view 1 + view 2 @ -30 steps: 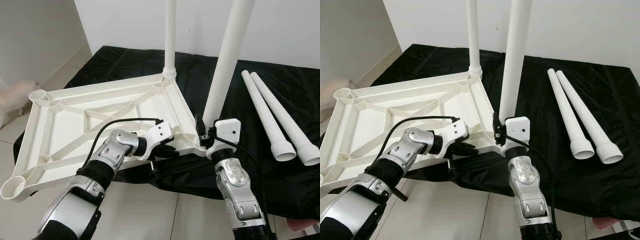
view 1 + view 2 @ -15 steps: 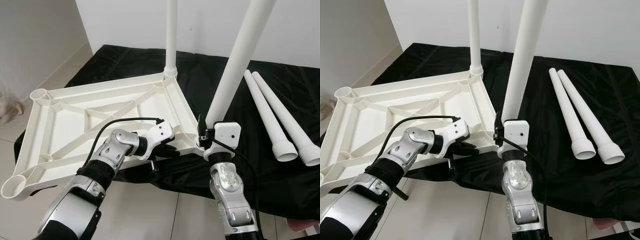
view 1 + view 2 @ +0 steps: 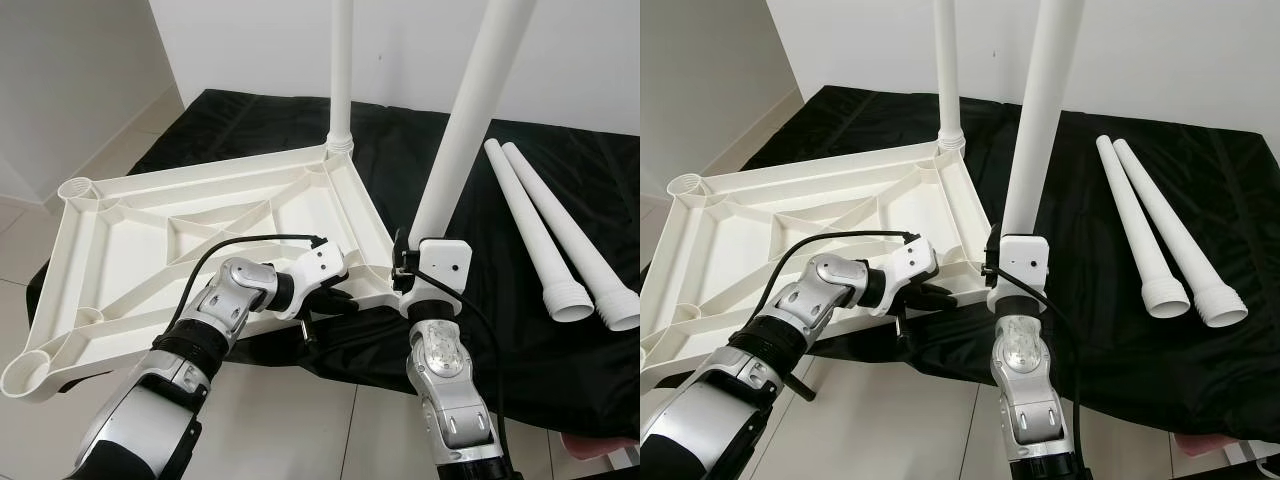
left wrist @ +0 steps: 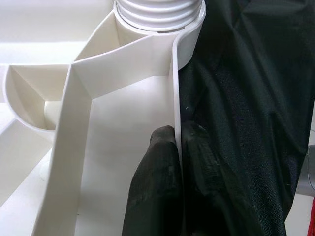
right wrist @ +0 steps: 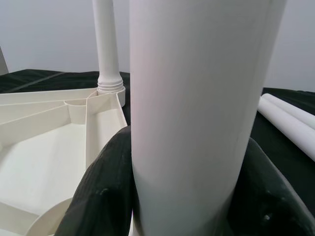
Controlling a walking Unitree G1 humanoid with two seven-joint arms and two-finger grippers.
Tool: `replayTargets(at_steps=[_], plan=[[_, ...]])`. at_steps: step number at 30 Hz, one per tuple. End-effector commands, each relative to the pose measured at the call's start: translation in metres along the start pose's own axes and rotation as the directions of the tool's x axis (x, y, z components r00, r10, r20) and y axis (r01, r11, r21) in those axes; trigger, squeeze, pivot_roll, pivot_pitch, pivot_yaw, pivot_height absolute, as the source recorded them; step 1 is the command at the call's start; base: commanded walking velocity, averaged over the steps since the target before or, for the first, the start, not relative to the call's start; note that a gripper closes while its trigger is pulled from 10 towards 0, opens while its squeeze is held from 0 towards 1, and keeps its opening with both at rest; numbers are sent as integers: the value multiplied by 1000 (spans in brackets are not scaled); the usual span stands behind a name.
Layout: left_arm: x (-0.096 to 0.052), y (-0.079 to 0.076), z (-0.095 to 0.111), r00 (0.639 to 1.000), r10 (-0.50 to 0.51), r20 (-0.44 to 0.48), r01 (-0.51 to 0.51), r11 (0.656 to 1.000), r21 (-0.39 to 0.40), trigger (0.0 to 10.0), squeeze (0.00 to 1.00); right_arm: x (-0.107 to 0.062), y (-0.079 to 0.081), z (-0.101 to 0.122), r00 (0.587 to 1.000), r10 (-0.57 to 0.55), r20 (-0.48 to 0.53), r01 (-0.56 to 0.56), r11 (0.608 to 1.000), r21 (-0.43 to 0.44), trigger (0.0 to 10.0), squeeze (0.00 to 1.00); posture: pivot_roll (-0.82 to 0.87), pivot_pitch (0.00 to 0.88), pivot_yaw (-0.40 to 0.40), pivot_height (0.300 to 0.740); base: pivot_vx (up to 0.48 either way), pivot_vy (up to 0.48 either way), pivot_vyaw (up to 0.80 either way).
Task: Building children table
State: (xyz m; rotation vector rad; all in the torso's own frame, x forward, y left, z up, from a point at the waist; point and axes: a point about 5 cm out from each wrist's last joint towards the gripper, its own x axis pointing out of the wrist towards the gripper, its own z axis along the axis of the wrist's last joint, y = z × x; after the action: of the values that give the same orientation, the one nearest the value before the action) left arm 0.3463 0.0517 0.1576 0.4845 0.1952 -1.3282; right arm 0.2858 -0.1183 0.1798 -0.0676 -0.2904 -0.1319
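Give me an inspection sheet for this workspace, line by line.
Surface: black cloth spread over a table on tiled floor.
Job's things: white tabletop lying underside up; one leg upright in its far corner socket; second leg held nearly upright at the near corner; two spare legs lying side by side on the cloth.
Clutter: a pink and red item at the cloth's near right edge, too cropped to identify.
Grippers: left claw shut on the tabletop's rim; right claw shut on the second leg.
Cables: black cable looping over the left wrist, another at the right wrist.
Surroundings: white walls.
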Motion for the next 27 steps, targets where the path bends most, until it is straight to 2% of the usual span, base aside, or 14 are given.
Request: replayTargets(at_steps=[1, 13, 27], plan=[[-9, 8, 1, 995, 89, 49, -87, 996, -27, 10000, 0, -9, -11, -34, 983, -52, -177, 44, 998, -49, 10000, 0, -153, 139, 71, 740, 0, 0, 0], [-11, 9, 1, 994, 93, 52, -92, 995, -29, 10000, 0, 6, -14, -34, 981, -18, -195, 3, 997, -79, 10000, 0, -151, 146, 73, 740, 0, 0, 0], [-10, 7, 4, 994, 93, 60, -90, 995, -36, 10000, 0, 4, -14, -35, 981, -55, -188, 41, 996, -79, 10000, 0, -147, 152, 81, 740, 0, 0, 0]])
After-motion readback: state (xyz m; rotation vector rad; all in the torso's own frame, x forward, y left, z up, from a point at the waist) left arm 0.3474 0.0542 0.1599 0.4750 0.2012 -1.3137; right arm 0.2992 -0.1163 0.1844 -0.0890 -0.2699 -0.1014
